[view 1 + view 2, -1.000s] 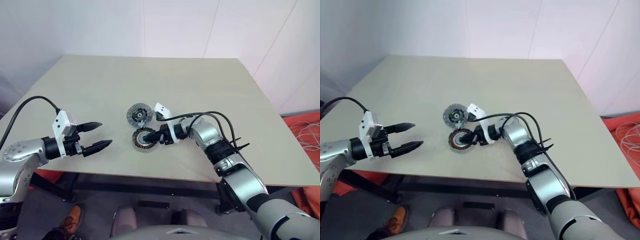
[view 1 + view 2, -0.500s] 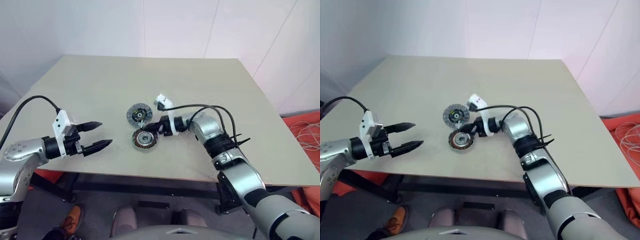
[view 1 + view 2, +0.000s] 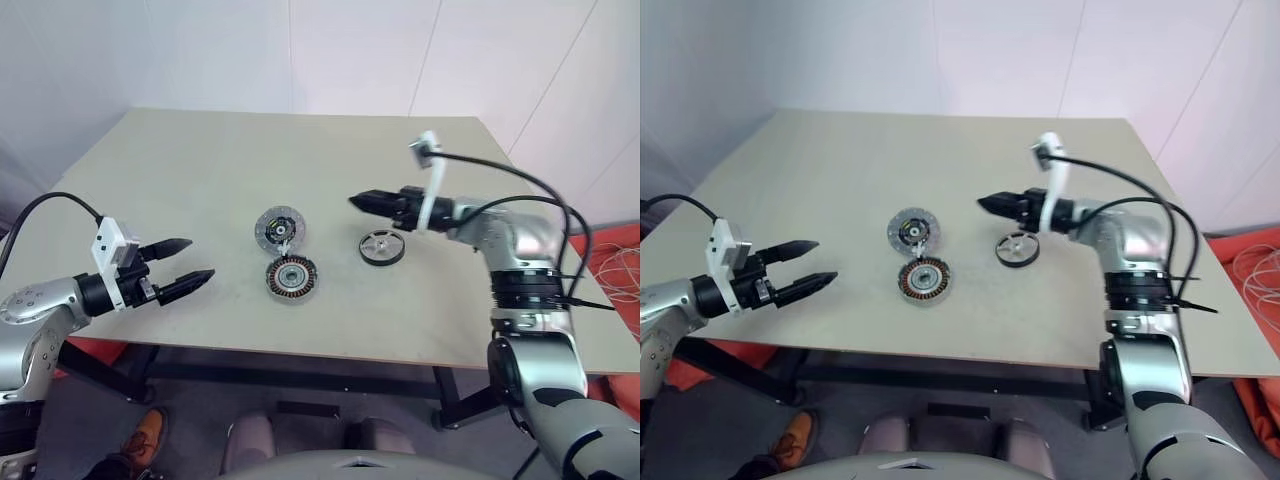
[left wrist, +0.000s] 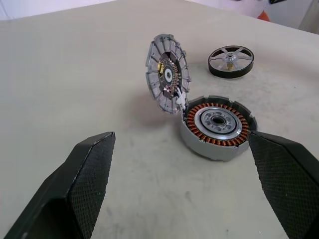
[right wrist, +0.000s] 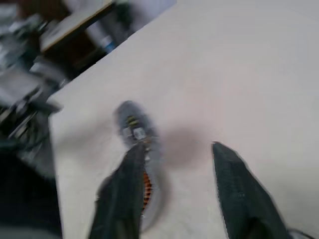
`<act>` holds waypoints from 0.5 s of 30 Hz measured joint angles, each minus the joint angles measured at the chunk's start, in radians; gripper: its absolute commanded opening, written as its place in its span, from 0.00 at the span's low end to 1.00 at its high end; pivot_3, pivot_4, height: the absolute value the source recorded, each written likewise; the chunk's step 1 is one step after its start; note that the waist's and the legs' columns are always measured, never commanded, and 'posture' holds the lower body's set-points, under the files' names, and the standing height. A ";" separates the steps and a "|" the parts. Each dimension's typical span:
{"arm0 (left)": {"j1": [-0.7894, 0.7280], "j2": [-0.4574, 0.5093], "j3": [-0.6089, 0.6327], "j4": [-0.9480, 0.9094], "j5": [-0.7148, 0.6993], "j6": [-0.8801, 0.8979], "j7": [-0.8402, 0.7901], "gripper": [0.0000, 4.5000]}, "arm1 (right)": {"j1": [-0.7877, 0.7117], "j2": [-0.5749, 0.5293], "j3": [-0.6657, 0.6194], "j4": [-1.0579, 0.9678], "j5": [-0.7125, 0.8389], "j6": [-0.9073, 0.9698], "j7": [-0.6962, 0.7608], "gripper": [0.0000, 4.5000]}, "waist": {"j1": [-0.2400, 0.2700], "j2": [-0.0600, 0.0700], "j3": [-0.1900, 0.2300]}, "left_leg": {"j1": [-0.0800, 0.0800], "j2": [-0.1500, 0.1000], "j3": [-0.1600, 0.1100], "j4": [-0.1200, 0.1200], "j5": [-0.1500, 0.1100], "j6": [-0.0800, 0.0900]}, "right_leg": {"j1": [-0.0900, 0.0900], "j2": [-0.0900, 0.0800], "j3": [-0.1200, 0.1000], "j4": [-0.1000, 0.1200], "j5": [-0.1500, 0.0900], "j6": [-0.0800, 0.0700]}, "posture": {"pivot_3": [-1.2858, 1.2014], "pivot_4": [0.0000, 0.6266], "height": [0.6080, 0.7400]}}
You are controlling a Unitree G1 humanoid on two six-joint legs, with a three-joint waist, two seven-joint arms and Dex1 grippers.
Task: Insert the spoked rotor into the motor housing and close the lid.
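Lid (image 4: 168,73) tilted against motor housing (image 4: 217,124); both grippers' fingers (image 4: 84,184) apart, empty.

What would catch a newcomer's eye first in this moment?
Near the middle of the table, the motor housing lies open, its copper windings showing, with the lid propped up at its far edge. The spoked rotor lies flat to their right, under the raised right gripper. The left gripper is open at the table's left edge.
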 measured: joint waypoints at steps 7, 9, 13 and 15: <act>-0.031 -0.014 0.001 0.035 -0.003 0.000 0.011 1.00 | 0.059 -0.121 -0.165 0.117 0.031 0.136 -0.147 0.99 | 0.003 0.000 0.000 | 0.002 0.000 0.000 0.000 0.000 0.000 | 0.002 0.001 0.000 0.000 0.000 0.000 | 0.52 0.00 1.00; -0.042 -0.016 0.001 0.037 -0.004 -0.003 0.013 1.00 | 0.085 -0.118 -0.172 0.120 0.042 0.189 -0.174 0.99 | -0.004 0.001 0.000 | 0.002 0.000 0.001 0.000 0.000 0.000 | 0.001 0.000 0.000 0.000 0.000 0.000 | 0.52 0.00 1.00; -0.042 -0.019 0.001 0.037 -0.004 -0.010 0.013 1.00 | 0.088 -0.089 -0.259 0.142 0.078 0.301 -0.261 0.99 | -0.002 0.001 0.000 | 0.002 0.000 0.001 0.000 0.000 0.000 | 0.001 0.000 0.000 0.000 0.001 -0.001 | 0.52 0.00 1.00; -0.040 -0.024 0.001 0.036 -0.004 -0.011 0.014 1.00 | 0.089 -0.076 -0.285 0.147 0.086 0.353 -0.296 0.99 | 0.000 0.001 0.000 | 0.002 0.000 0.001 0.000 0.000 0.000 | 0.001 0.000 0.000 0.000 0.001 -0.001 | 0.52 0.00 1.00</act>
